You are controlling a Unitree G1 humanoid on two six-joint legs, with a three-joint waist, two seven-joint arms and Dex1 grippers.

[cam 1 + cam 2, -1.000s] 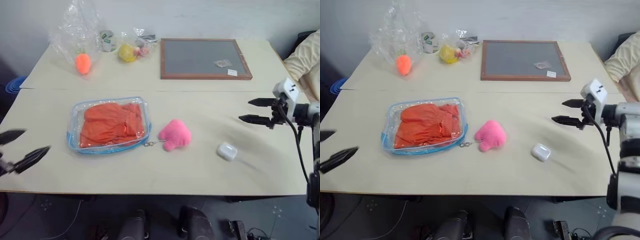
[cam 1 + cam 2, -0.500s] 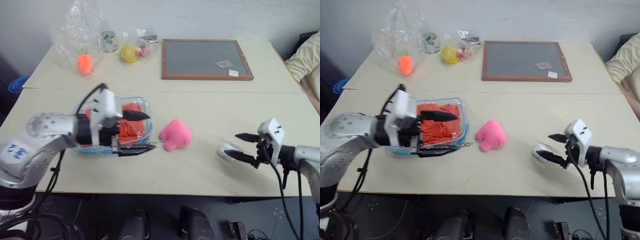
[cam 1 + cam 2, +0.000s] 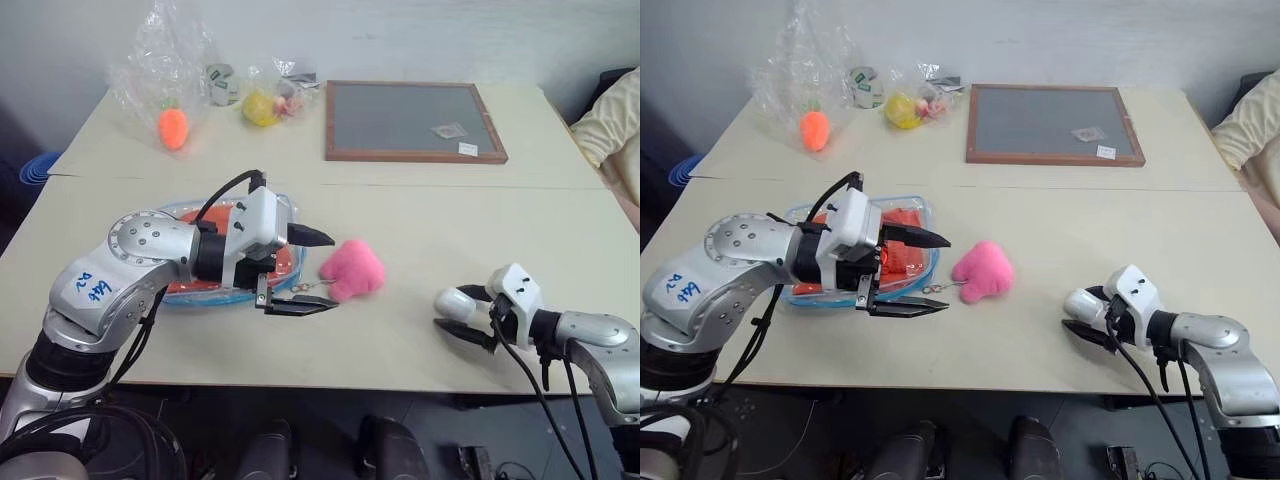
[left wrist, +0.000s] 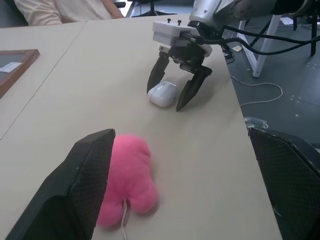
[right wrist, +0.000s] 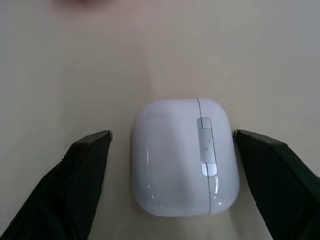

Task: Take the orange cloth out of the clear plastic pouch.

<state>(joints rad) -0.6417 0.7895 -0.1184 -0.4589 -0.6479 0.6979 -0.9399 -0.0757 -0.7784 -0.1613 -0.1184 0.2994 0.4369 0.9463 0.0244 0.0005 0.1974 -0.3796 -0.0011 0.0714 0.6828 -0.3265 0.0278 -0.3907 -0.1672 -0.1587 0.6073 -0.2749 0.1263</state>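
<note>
Over on the left of the tabletop (image 3: 420, 215), the clear plastic pouch (image 3: 923, 215) lies flat with the orange cloth (image 3: 902, 254) still inside. Its long side runs left to right, zipper end toward the pink plush toy (image 3: 353, 268). The left gripper (image 3: 303, 270) hangs over the pouch's right end with its jaws spread wide, holding nothing and pointing at the plush. The head views hide most of the pouch behind that arm. The left wrist view looks right past it, showing the plush between the two fingers (image 4: 75, 190).

Further right, the right gripper (image 3: 1077, 313) sits low with its jaws straddling a small white earbud case (image 5: 184, 156). From the head it's hard to tell, but the right wrist view shows a slim gap on the left side, so no squeeze. At the back: a crinkly bag (image 3: 160, 60) with a toy carrot (image 3: 173, 128), and a framed board (image 3: 414, 118).
</note>
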